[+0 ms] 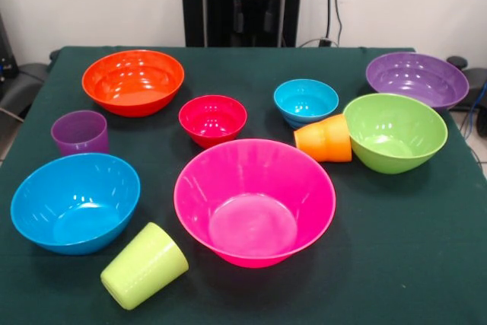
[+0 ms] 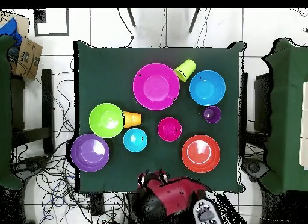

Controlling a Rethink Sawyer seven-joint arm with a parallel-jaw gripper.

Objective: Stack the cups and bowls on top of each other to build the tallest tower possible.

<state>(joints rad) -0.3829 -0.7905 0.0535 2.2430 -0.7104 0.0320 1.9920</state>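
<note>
The lime green cup lies tipped on its side at the bottom of the front view, just beside the big pink bowl in the lower middle and the large blue bowl at lower left. Above the blue bowl the purple cup stands upright. At mid-frame sits the small red bowl, with the light blue bowl to its right. The orange cup lies on its side, touching the lime green bowl. The orange bowl is at upper left, the purple bowl at upper right. Nothing is stacked on the green table. The gripper hangs at top centre above the table's far edge; its fingers stand open.
</note>
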